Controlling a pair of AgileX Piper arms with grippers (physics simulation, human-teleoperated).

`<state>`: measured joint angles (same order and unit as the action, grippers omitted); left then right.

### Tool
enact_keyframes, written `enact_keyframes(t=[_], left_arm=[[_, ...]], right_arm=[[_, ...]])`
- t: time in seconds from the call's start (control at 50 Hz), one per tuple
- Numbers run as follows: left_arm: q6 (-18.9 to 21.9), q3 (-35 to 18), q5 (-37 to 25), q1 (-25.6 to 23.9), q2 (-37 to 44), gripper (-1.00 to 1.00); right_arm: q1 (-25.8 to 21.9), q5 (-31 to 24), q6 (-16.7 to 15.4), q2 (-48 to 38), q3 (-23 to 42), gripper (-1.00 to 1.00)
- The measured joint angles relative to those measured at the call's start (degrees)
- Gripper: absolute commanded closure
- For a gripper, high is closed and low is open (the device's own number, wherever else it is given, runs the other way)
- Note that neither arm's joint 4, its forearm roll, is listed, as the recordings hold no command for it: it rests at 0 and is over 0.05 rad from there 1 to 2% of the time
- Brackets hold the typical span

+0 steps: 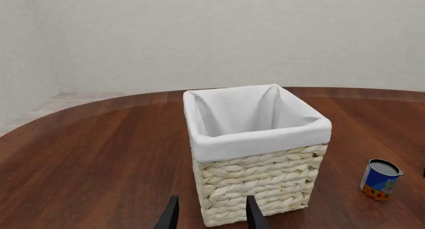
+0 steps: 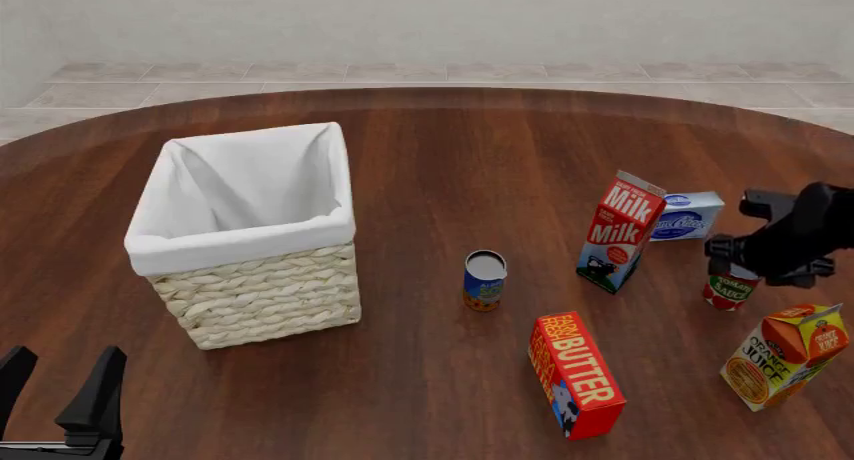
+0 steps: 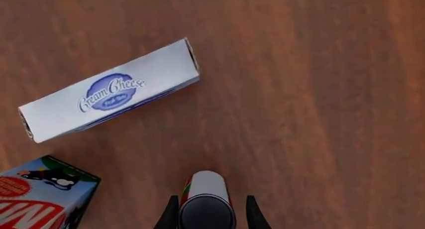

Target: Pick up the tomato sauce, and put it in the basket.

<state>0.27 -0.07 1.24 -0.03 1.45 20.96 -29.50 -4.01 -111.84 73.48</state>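
1. Right gripper [image 3: 206, 213]: fingers [image 3: 171, 214] sit on either side of the tomato sauce [image 3: 206, 201], close against its sides in the wrist view; whether they actually press on it, cannot tell.
2. Front view: right gripper [image 2: 763, 260] hangs over the tomato sauce [image 2: 729, 290], covering the can's top; only the lower red and green part shows.
3. Tomato sauce stands upright on the table [image 2: 441, 170], right side, between the milk [image 2: 618, 232] and the juice carton [image 2: 787, 355], just in front of the cream cheese box [image 2: 687, 216].
4. Wrist view: cream cheese box [image 3: 109, 91] lies flat past the can, apart from it; a corner of the milk [image 3: 41, 199] shows off to one side.
5. Left gripper [image 2: 56, 400]: low at the near left edge of the table, fingers [image 2: 96, 388] apart with nothing between them.
6. Left wrist view: the two fingertips [image 1: 170, 215] frame the near lower wall of the basket [image 1: 256, 176], not touching it.
7. Basket [image 2: 260, 285] stands upright on the left of the table, white lining folded over the rim; nothing visible inside.
8. Blue can [image 2: 485, 280] stands upright mid-table, between the basket and the milk, apart from both; also seen in the left wrist view [image 1: 380, 179].
9. Butter box [image 2: 577, 374] lies flat in front of the blue can, toward the near edge.
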Motion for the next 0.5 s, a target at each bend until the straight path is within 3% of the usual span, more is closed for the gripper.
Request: enact_keyframes(t=[0.34,0.36,0.5], left_arm=[[0.0,0.0,0.0,0.0,0.0,-1.0],[0.0,0.0,0.0,0.0,0.0,-1.0],[0.0,0.0,0.0,0.0,0.0,-1.0]], right_arm=[[-0.03,0.36,0.09,-0.77,0.02,-1.0],[-0.08,0.39,0.12,-0.76,0.02,1.0],[-0.54,0.55,-0.2,-0.36,-0.18,1.0]])
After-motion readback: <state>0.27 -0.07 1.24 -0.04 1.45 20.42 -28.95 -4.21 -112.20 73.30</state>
